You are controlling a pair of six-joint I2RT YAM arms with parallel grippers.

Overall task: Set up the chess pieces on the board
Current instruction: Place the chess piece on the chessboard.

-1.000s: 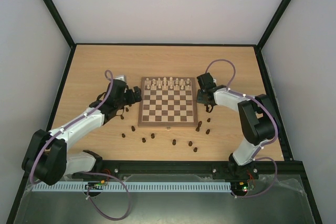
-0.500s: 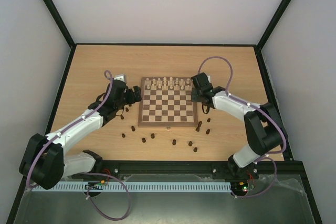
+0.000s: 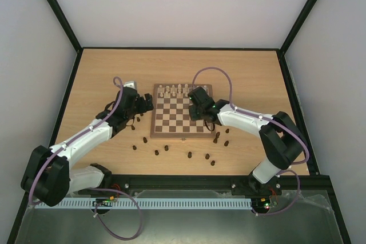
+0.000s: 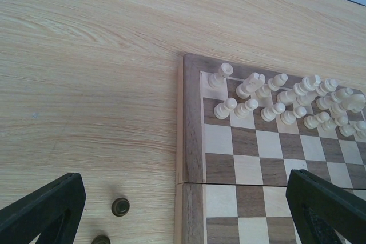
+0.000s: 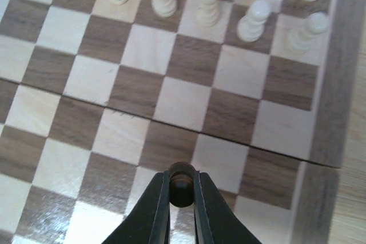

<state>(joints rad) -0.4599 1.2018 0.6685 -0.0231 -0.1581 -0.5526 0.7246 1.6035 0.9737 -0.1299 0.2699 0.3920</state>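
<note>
Two arms work one wooden table (image 3: 103,72). The board (image 3: 183,135) sits mid-table, with cream men (image 3: 183,91) filling its two far ranks; the near ranks are bare wherever the right arm (image 3: 246,117) doesn't cover them. Left pincer (image 4: 183,212) hangs just off the board's left edge, jaws spread full, nothing in them. Right pincer (image 5: 182,190) is out over the board's right half, on the near side of the fold seam (image 5: 86,103), pinched tight on one dark chess piece (image 5: 182,176). Other dark chess pieces (image 3: 189,155) stand scattered on the table along the board's near and side edges, so the job looks barely begun. Step in hand, I'd say: seat the held piece. Carry it toward the near ranks and centre it over one square. Come straight down until the base sits flat, then open only slightly and lift vertically so it doesn't tip. Height above the squares can't be judged from these views.
</note>
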